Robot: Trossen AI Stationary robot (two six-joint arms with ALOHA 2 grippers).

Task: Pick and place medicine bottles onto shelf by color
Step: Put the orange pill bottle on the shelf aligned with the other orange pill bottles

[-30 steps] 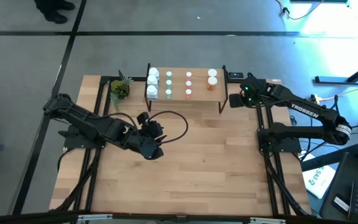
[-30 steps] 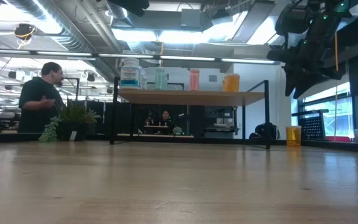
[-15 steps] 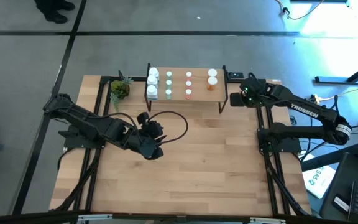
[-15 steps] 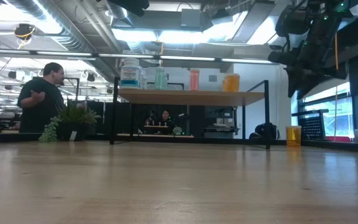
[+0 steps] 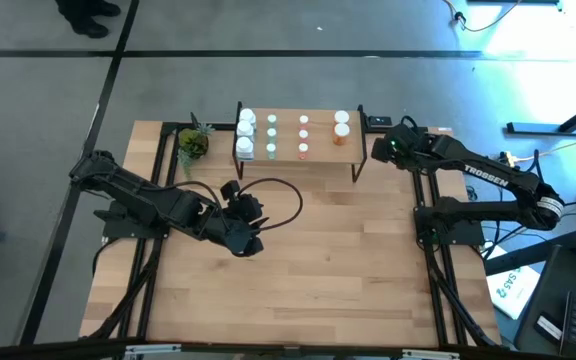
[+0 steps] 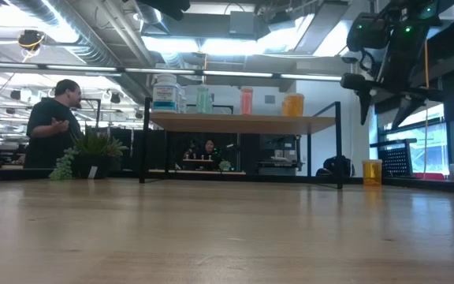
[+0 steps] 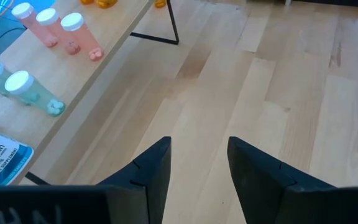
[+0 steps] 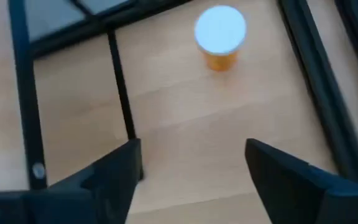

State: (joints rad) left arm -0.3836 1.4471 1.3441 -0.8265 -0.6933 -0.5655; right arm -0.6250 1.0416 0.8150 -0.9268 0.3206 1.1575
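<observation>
Bare tabletop (image 5: 318, 250) before the shelf (image 5: 318, 152), bottles (image 5: 272, 136) crowding its top

A small green potted plant (image 5: 192, 143) stood near the table's (image 5: 308, 270) far left corner. Beyond the table, a person (image 6: 51, 125) stood in the room.

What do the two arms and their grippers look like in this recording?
Both arms are dark, jointed and slim. The right arm carries white TROSSEN lettering and a green light near its wrist; the left arm trails a looping black cable. Each gripper has two flat, dark, angular fingers.
</observation>
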